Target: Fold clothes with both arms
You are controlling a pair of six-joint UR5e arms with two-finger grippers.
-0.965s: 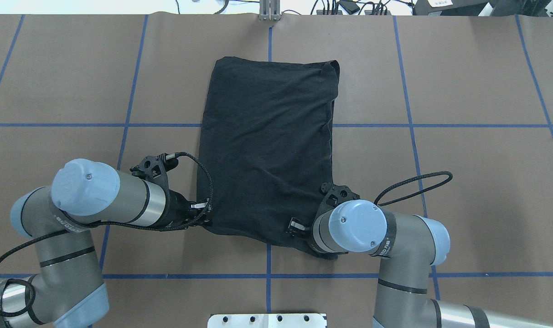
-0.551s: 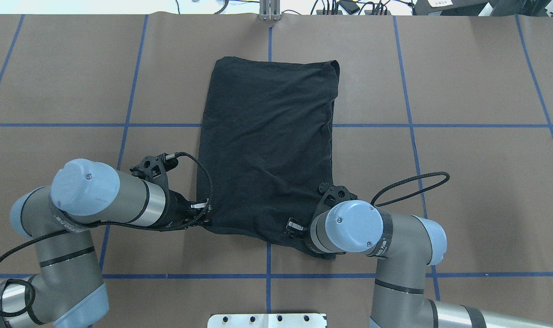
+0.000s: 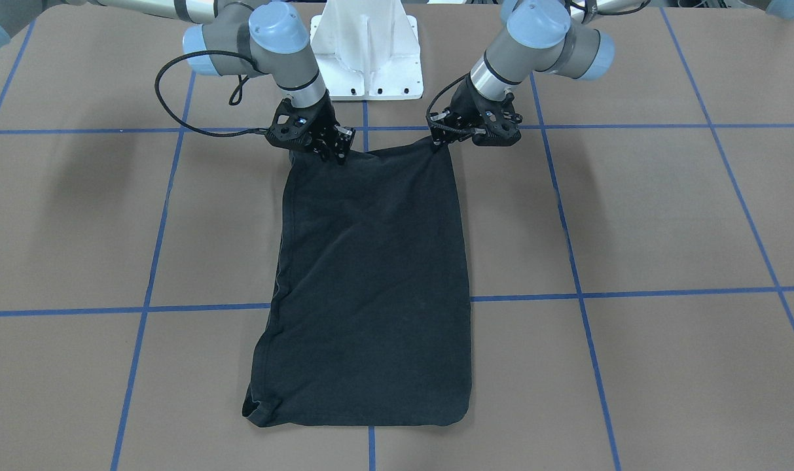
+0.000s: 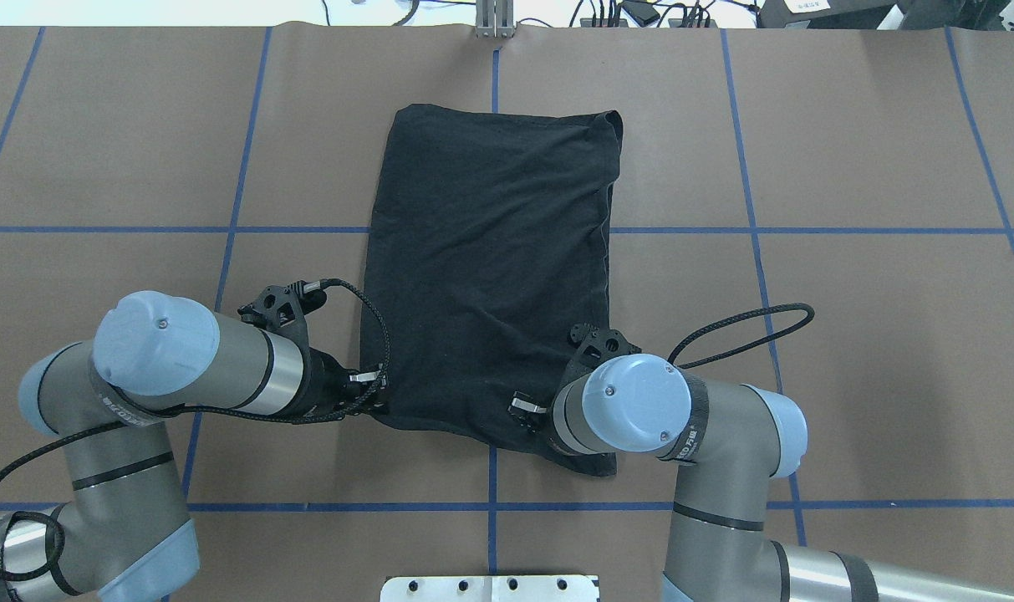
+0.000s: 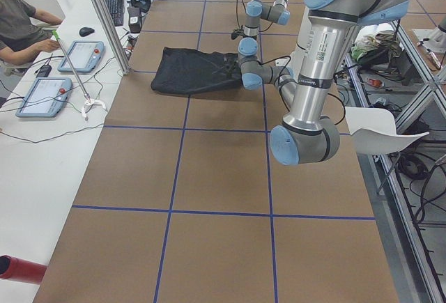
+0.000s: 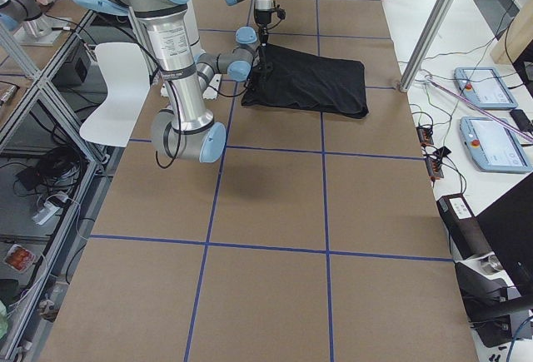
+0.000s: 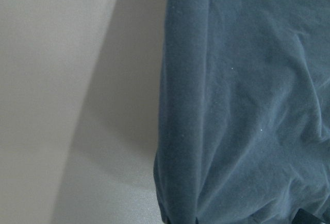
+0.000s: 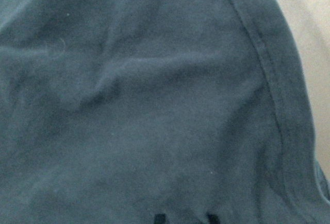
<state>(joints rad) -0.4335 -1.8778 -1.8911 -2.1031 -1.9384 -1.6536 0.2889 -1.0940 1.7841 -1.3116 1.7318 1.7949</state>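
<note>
Change since a second ago, overhead view: right arm [image 4: 640,405] has slid inward along the robot-side hem, toward the bench's centre line and slightly away from the robot's edge. Its black cable loop [image 4: 749,322] went with it. Left arm [image 4: 180,355] sits where it was. The cloth has hardly moved, and the near hem keeps about the same line.

T-shirt [image 4: 490,267] lies flat mid-bench as a long black rectangle, plain side up. It runs from near the robot's edge toward the far edge of the bench [image 4: 849,334]. One far corner is curled over.

Left tool [image 4: 379,401] is at the shirt's robot-side corner on my left, touching the fabric edge. From the front view that corner looks drawn to a point at the tool. The wrist view gives me only cloth, hem and bare bench, but this tool is clamped on the corner.

Right tool [image 4: 530,418] stands on the shirt just inside the robot-side hem, well in from the corner. That corner sticks out past it under the wrist. In its wrist view two dark fingertips [image 8: 160,218] show with a gap between them and cloth underneath. I read this tool as parted, holding nothing.
</note>
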